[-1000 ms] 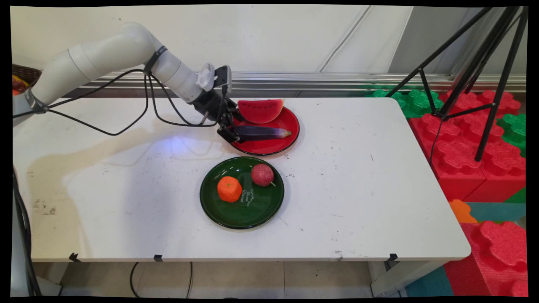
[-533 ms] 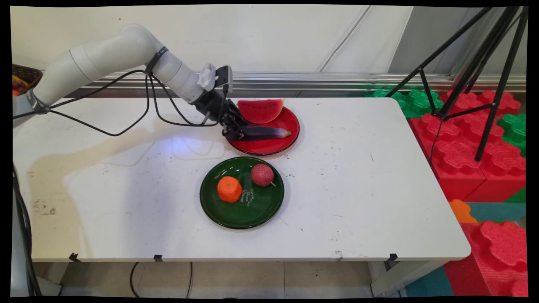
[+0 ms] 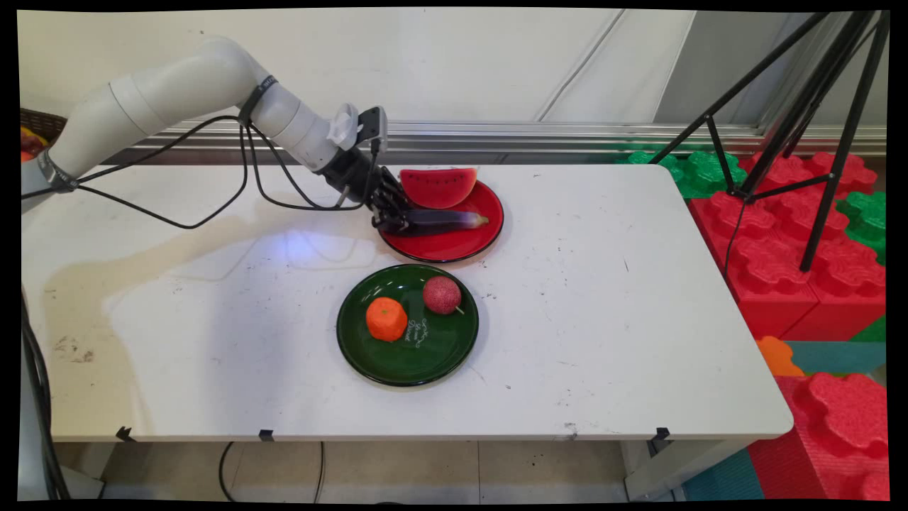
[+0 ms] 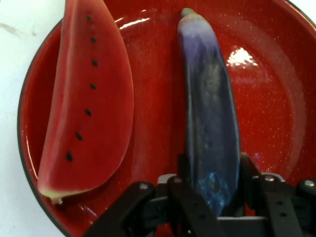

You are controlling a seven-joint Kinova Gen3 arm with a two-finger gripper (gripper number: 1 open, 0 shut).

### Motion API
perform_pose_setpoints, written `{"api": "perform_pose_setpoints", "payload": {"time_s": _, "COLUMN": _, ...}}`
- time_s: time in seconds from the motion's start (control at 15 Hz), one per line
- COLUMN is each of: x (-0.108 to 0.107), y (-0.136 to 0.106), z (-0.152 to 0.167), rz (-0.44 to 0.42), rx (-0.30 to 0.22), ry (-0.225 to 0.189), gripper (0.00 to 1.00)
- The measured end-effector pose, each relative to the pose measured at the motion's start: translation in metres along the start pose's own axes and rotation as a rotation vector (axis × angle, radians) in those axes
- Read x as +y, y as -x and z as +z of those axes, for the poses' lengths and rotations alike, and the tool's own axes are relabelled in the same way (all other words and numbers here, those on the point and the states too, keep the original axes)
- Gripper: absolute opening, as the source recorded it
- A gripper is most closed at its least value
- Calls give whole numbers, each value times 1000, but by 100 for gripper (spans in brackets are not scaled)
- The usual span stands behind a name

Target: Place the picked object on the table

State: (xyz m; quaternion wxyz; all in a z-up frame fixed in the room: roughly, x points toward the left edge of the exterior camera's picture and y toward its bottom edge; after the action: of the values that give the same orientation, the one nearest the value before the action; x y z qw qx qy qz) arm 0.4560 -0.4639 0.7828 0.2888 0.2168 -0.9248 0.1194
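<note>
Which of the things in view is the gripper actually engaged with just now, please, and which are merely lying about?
In hand:
- gripper, shut on the eggplant
- red plate beneath it

Lying about:
- watermelon slice, beside the eggplant on the same plate
- green plate with an orange and a red fruit

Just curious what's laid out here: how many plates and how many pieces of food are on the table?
Plates: 2, red plate and green plate
Food: 4, watermelon slice, eggplant, orange, red fruit
Total: 6
</note>
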Motion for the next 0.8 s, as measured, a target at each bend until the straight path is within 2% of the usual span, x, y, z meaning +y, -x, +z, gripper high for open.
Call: {"api": "perform_pose_setpoints", "payload": {"time_s": 0.8, "x": 5, "y": -4, "z": -49, "rz": 16, "rx": 42, "ry": -15, "gripper": 0}}
